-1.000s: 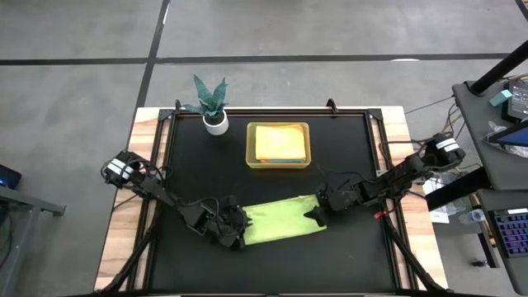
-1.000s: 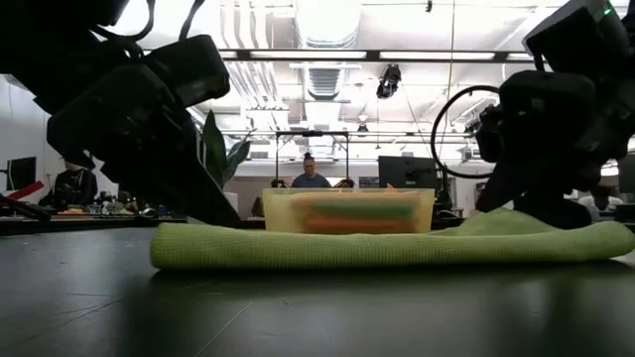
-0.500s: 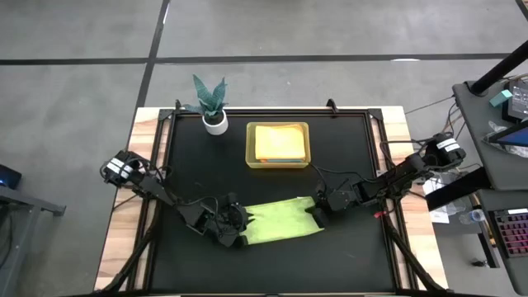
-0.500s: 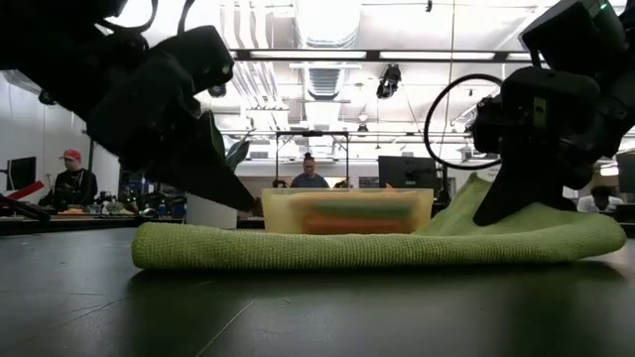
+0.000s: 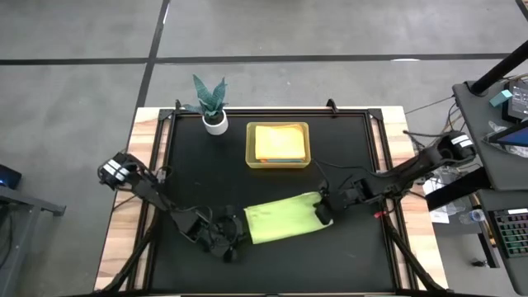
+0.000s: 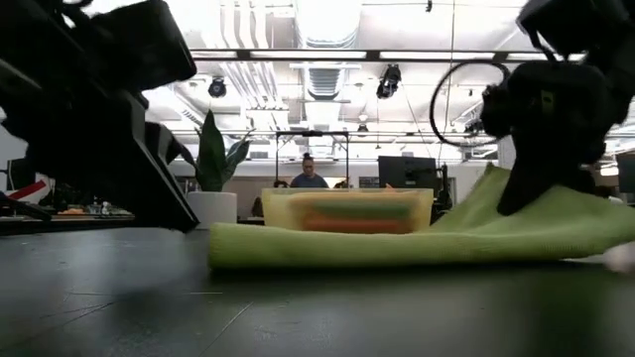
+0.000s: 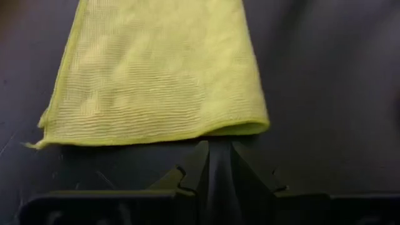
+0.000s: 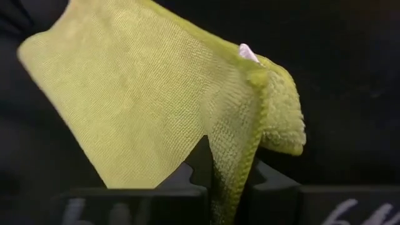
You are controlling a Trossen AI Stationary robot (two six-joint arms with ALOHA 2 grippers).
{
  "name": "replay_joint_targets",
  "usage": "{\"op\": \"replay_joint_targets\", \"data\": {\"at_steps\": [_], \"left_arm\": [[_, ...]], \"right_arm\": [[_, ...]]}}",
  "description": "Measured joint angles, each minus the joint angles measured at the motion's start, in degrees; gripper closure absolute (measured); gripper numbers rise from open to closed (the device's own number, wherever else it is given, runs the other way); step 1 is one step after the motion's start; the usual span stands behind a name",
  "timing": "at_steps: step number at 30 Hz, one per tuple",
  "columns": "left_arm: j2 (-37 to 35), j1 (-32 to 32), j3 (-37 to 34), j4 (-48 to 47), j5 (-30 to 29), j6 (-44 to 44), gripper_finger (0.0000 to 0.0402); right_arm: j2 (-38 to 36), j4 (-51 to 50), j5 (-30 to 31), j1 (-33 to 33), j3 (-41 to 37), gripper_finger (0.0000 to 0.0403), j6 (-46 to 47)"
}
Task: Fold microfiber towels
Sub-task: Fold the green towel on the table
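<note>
Lime green towel (image 5: 283, 219) lies folded on black table (image 5: 198, 173) near front edge, right of centre. Right gripper (image 5: 321, 212) pinches towel's right end, lifting it off table; white tag shows at fold. Left gripper (image 5: 233, 242) sits just off towel's left end, fingers pressed together, holding nothing. Yellow-green bin (image 5: 279, 144) of folded towels near back edge; potted plant (image 5: 213, 106) at back left.

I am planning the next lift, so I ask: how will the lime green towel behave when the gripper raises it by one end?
Probably floppy: the lime green towel sags from the right gripper, shut on its raised end. Probably light: the thin cloth lifts there while the rest stays flat.
</note>
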Motion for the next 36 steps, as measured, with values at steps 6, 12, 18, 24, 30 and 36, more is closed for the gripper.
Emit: {"op": "replay_joint_targets", "data": {"at_steps": [6,12,18,24,30,36], "left_arm": [[4.81,1.08,0.20,3.13,-3.35,0.02,0.0350],[8.85,2.78,0.45,10.07,-5.85,0.22,0.0350],[9.91,2.97,0.43,12.66,-6.40,2.03,0.0350],[9.79,2.97,0.34,12.71,-6.10,1.97,0.0350],[9.78,2.99,0.32,12.70,-6.01,1.94,0.0350],[9.77,2.99,0.30,12.70,-5.96,1.60,0.0350]], "right_arm": [[0.76,-14.64,4.66,0.02,9.48,0.0390,-2.36],[6.26,-16.64,5.00,-0.01,17.29,0.0390,-2.90],[15.97,-16.64,5.03,-0.02,26.07,0.0390,-8.03],[27.01,-17.98,3.48,-0.73,37.77,0.0390,-15.13],[36.01,-19.72,3.51,-0.86,47.58,0.0390,-20.09],[40.42,-20.48,3.60,-1.12,52.78,0.0390,-22.89]]}}
